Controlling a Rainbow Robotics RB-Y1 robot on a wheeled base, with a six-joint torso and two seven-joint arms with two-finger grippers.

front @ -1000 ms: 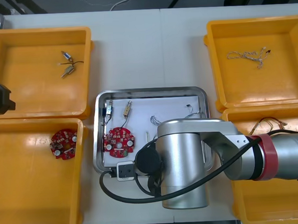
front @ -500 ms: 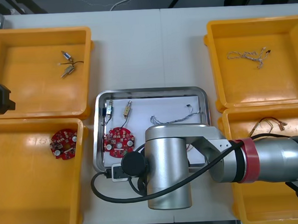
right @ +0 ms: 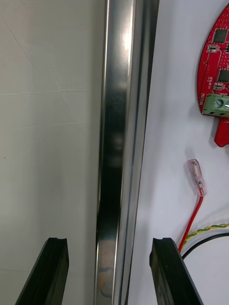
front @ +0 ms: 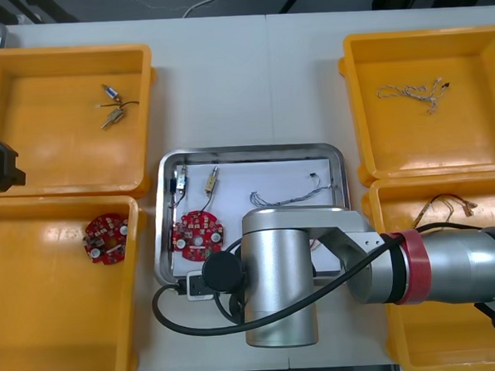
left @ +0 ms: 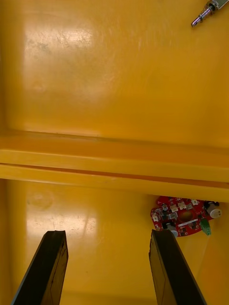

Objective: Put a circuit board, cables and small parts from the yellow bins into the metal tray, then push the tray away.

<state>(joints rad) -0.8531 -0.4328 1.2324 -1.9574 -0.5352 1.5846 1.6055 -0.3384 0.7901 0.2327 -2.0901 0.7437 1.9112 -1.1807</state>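
While hanging low at the bottom centre of the front frame, straddles the rim of the metal tray [front: 250,150] with the right claw [right: 109,243] spread wide, one finger over the bare counter [front: 226,87], the other over the tray's white floor. Inside the tray, at centre frame: a red circuit board [front: 198,235], cables [front: 290,196], small metal parts [front: 211,181]. At the left edge, left claw [left: 107,236] likewise wide, gripping nothing, above the wall between two yellow bins [front: 136,116].
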